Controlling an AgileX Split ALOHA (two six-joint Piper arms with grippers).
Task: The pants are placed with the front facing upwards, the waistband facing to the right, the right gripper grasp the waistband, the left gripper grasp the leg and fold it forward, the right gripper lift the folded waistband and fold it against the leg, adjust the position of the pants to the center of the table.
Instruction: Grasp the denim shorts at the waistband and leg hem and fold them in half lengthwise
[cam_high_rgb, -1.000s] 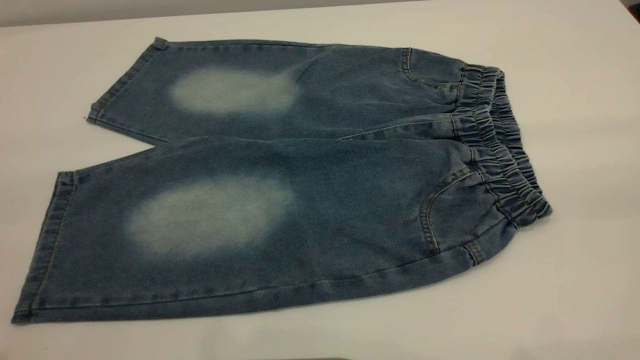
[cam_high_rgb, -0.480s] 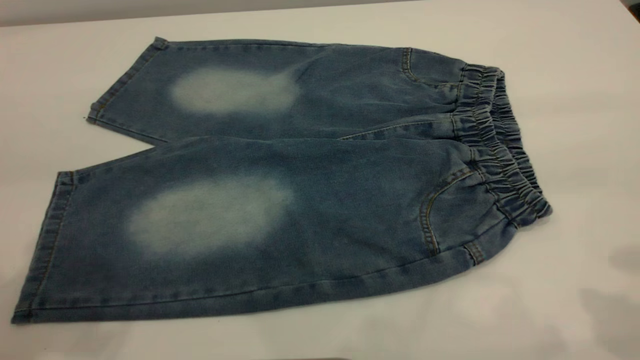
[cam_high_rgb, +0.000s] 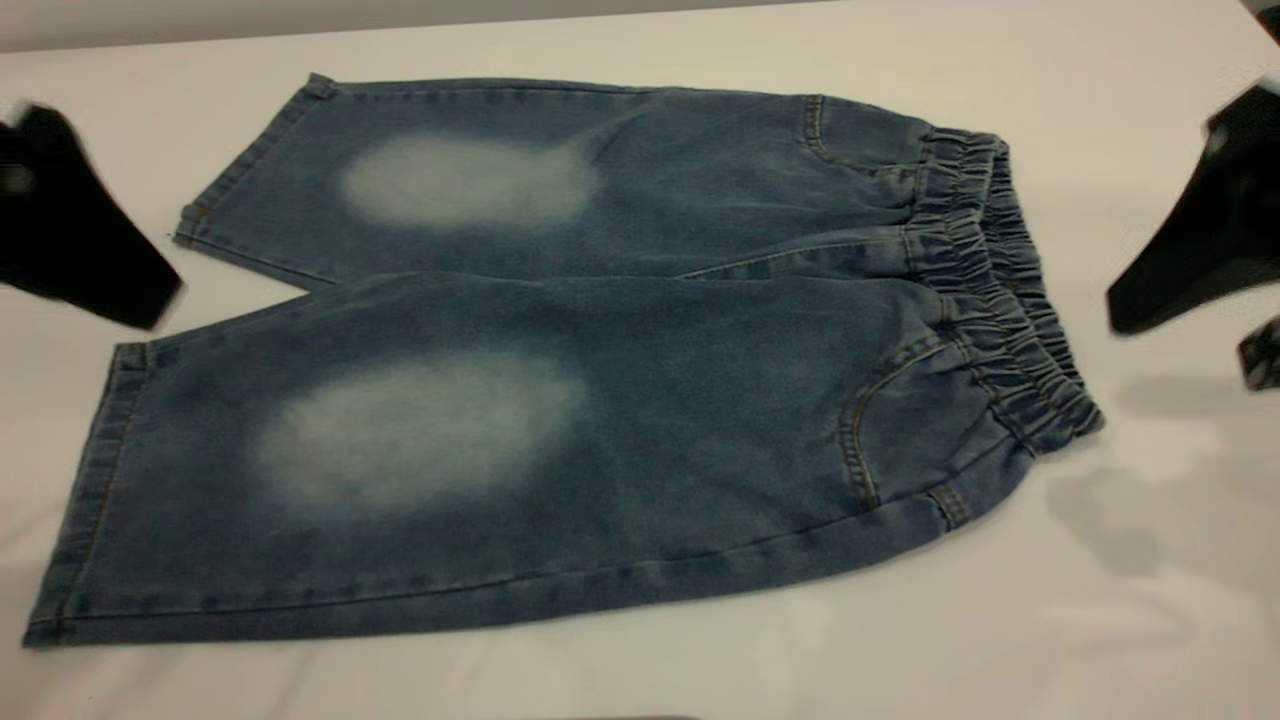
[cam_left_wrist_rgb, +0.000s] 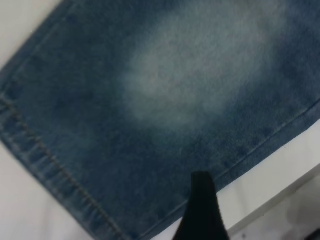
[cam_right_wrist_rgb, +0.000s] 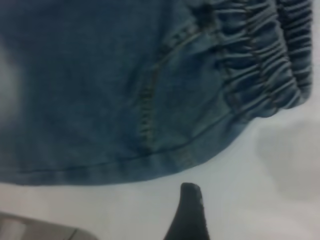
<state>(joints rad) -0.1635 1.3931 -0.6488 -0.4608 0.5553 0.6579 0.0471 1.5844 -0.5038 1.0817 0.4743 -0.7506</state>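
Between the two grippers, on the wide white matte table (cam_high_rgb: 1100, 80), blue faded denim pants (cam_high_rgb: 600, 350) lie flat: soft and limp, best pinched at the puckered waistband (cam_high_rgb: 1000, 300) beside the black right gripper (cam_high_rgb: 1190, 260) and the hem beside the left gripper (cam_high_rgb: 80, 250); both hold nothing, the right one open, the left one's opening unclear.

left gripper (cam_high_rgb: 150, 300) has entered at the left edge, beside the leg hems; right gripper (cam_high_rgb: 1190, 330) has entered at the right edge, near the waistband (cam_high_rgb: 1000, 290); new shadows darken the table (cam_high_rgb: 1150, 520).
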